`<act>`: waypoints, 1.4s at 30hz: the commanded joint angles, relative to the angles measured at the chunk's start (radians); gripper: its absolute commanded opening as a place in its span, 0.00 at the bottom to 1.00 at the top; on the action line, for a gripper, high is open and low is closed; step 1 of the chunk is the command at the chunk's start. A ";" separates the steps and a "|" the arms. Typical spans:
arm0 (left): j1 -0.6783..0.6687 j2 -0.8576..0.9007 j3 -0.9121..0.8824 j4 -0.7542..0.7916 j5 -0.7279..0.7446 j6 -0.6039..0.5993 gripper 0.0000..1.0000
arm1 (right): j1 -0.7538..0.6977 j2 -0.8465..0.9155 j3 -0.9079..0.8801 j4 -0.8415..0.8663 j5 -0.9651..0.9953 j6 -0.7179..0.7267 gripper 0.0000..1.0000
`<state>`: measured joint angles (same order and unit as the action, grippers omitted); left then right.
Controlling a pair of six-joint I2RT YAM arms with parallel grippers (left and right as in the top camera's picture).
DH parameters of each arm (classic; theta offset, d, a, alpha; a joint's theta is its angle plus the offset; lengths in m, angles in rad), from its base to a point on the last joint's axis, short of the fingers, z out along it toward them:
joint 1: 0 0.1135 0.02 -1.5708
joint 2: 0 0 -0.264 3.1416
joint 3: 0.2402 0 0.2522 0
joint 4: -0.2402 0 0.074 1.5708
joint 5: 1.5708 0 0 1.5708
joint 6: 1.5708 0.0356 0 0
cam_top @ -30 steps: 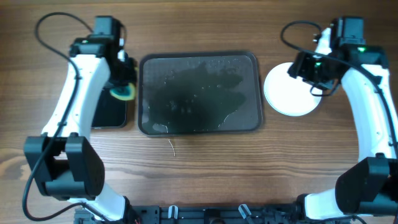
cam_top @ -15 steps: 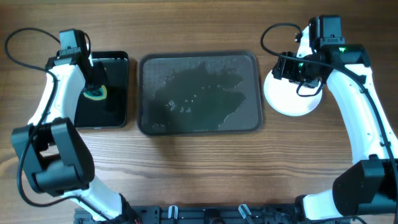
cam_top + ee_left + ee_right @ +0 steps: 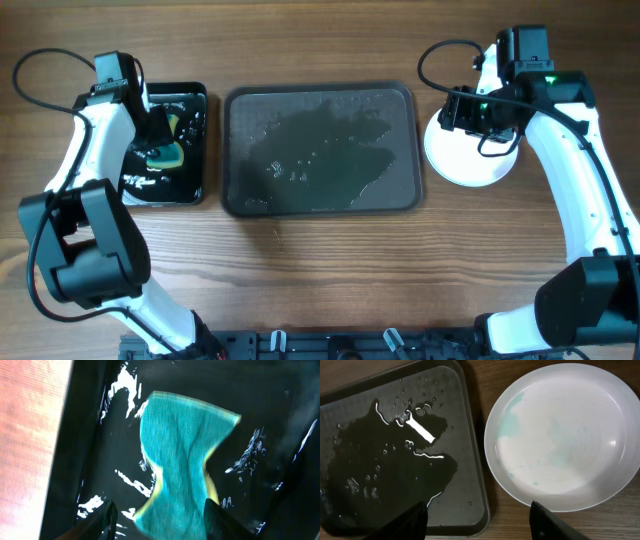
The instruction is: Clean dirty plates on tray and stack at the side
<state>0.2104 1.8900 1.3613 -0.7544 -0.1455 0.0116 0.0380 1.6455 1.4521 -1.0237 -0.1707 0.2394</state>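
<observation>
- progress looks close to the end: the tray (image 3: 318,200) in the middle of the counter (image 3: 320,260) carries no plates, only a wide pool of water (image 3: 385,460) and scattered drops.
- a white plate (image 3: 460,160) sits on the counter just right of the tray, apart from its rim. from above only one disc shows, so i cannot tell how many plates lie under it.
- in the right wrist view that plate's face has faint teal smears along its left side and near the middle, so it may want another wipe.
- the right hand (image 3: 479,515) hovers over the gap between tray and plate, fingers spread wide with nothing between them.
- the left hand (image 3: 160,517) is over the small black tray (image 3: 185,185) at the left. its fingers are parted around the lower end of the teal-and-yellow sponge (image 3: 182,460), one finger clear of it, so the sponge looks let go and lies flat in the wet tray.
- left to do, as i judge it: check the smears and tidy the stack.
</observation>
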 commanded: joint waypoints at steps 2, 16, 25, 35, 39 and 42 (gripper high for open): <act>-0.053 -0.161 0.110 -0.074 -0.009 0.010 0.63 | 0.000 0.000 0.059 -0.032 0.021 -0.061 0.66; -0.192 -0.439 0.130 -0.092 -0.009 0.003 1.00 | 0.000 -0.330 0.210 -0.145 0.058 -0.071 1.00; -0.192 -0.436 0.130 -0.092 -0.009 0.003 1.00 | 0.000 -0.634 0.209 -0.142 0.058 -0.072 1.00; -0.192 -0.436 0.130 -0.092 -0.009 0.003 1.00 | 0.000 -0.772 0.209 -0.171 0.072 -0.083 0.99; -0.192 -0.436 0.130 -0.092 -0.009 0.003 1.00 | 0.000 -0.774 0.208 -0.186 0.073 -0.082 1.00; -0.192 -0.436 0.130 -0.092 -0.009 0.003 1.00 | 0.000 -0.774 0.191 -0.191 0.073 -0.082 1.00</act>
<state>0.0231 1.4483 1.4933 -0.8467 -0.1455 0.0143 0.0380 0.8776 1.6516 -1.2129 -0.1215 0.1699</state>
